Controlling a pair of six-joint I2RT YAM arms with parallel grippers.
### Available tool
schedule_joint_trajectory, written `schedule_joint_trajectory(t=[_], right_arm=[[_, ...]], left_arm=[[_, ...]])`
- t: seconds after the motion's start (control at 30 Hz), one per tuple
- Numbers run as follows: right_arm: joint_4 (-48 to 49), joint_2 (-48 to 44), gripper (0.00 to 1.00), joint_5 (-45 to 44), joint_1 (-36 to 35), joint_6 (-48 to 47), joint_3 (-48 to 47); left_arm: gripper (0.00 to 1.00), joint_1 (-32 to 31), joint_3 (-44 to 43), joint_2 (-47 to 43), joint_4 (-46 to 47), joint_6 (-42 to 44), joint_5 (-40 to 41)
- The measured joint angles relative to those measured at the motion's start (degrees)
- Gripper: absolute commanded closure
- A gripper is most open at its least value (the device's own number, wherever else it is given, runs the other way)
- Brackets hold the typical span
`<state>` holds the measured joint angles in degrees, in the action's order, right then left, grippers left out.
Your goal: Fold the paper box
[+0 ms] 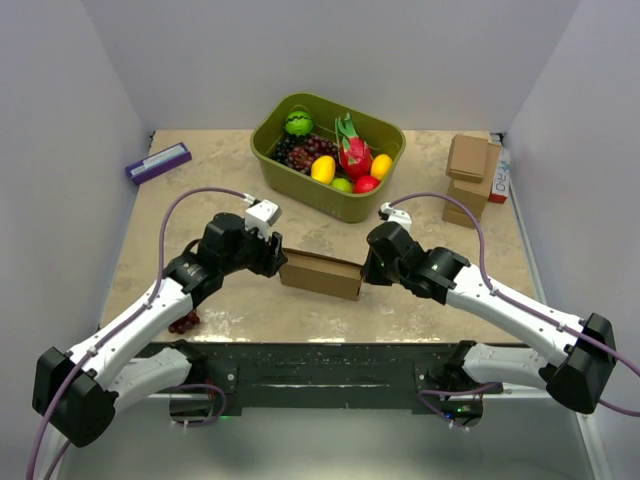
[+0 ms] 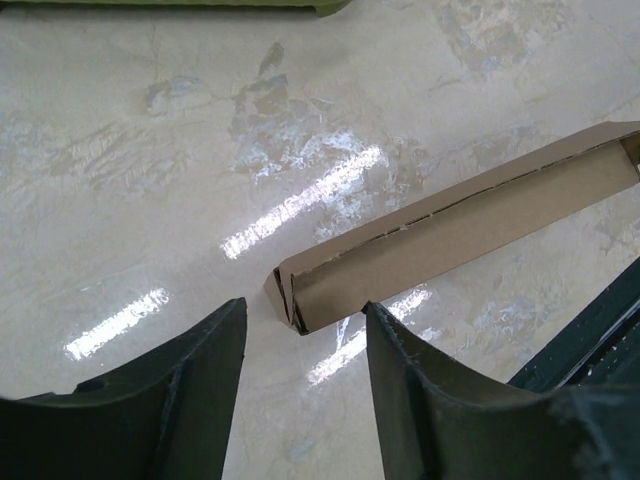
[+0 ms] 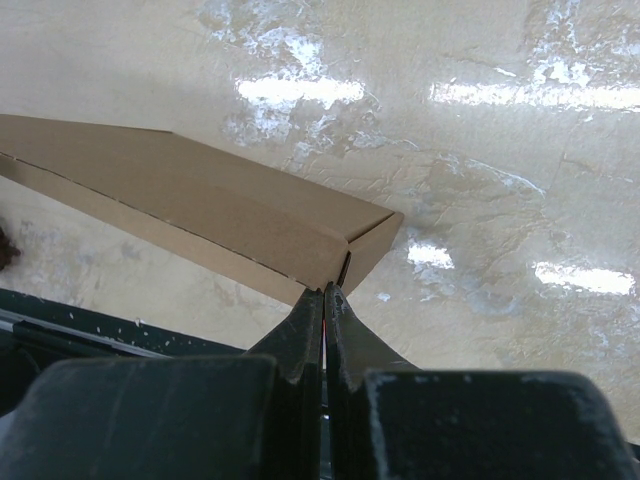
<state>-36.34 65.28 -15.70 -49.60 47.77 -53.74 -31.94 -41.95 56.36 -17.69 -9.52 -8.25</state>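
Step in hand, my read: box already folded up into a long shape still open along one side, arms at its two ends, likely pressing/tucking end flaps.

Table (image 1: 250,310): 1, tan marble top. Paper box (image 1: 322,273): 1, held up above the table in front of the green bin, between both arms. Green bin (image 1: 270,140): 1, full of toy fruit. Stack of small brown boxes (image 1: 468,172): 1 stack, right of bin. Purple box (image 1: 158,162): 1, left of bin.

Left gripper (image 2: 305,370): jaws apart, empty, at box's L end, not touching. Right gripper (image 3: 324,310): clenched, thin cardboard edge between fingers, tips touching box's R end corner.

Next move, guess: L needs to line up w/ the end flap and push it in while R steadies the far end.
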Motion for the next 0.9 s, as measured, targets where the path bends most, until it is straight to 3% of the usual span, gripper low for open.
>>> schedule_joint_trajectory(t=[0.23, 0.47, 0.9], right_arm=[[0.02, 0.00, 1.00, 0.00, 0.00, -0.02, 0.00], [0.46, 0.35, 1.00, -0.04, 0.00, -0.24, 0.00], [1.01, 0.76, 1.00, -0.04, 0.00, -0.42, 0.00]], left_arm=[[0.63, 0.07, 0.00, 1.79, 0.20, -0.57, -1.53], [0.71, 0.13, 0.00, 2.05, 0.31, -0.76, -1.75], [0.70, 0.39, 0.00, 2.67, 0.33, -0.87, -1.09]])
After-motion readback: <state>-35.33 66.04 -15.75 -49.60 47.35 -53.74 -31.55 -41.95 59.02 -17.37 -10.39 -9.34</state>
